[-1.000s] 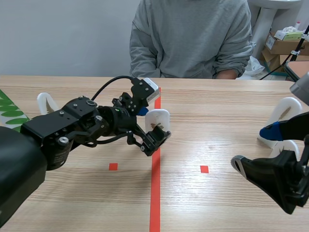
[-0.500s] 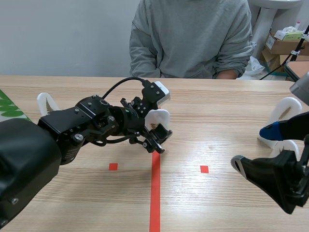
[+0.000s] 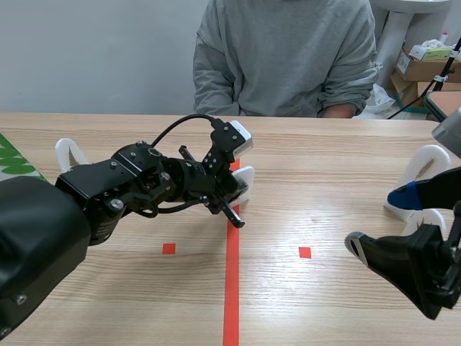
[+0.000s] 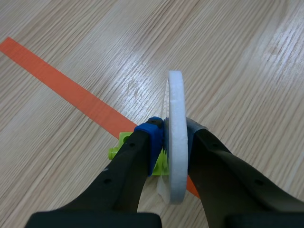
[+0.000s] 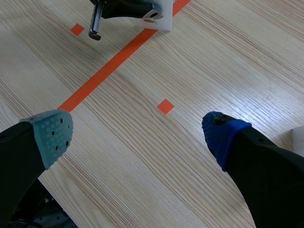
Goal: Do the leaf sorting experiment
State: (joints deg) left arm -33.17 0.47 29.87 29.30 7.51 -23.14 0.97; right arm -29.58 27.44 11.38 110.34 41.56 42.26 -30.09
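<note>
Edgewise, the white foam disc (image 4: 176,95) sits clamped upright in the left pincer (image 4: 173,135); right pincer (image 5: 137,130) gapes

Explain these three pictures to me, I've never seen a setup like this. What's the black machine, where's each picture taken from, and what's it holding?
These are three cameras on one two-armed robot. The wide picture looks out from between the arms, across a wooden table to a person seated opposite. The other two pictures come from cameras on the wrists, looking down past each hand. The left hand is shut on a flat white piece, seen edge-on, over the orange tape line, which is only a mark. The right hand is open and holds nothing. Similar white pieces stand at the table's left and right, and a sheet with green leaves lies at the far left.
</note>
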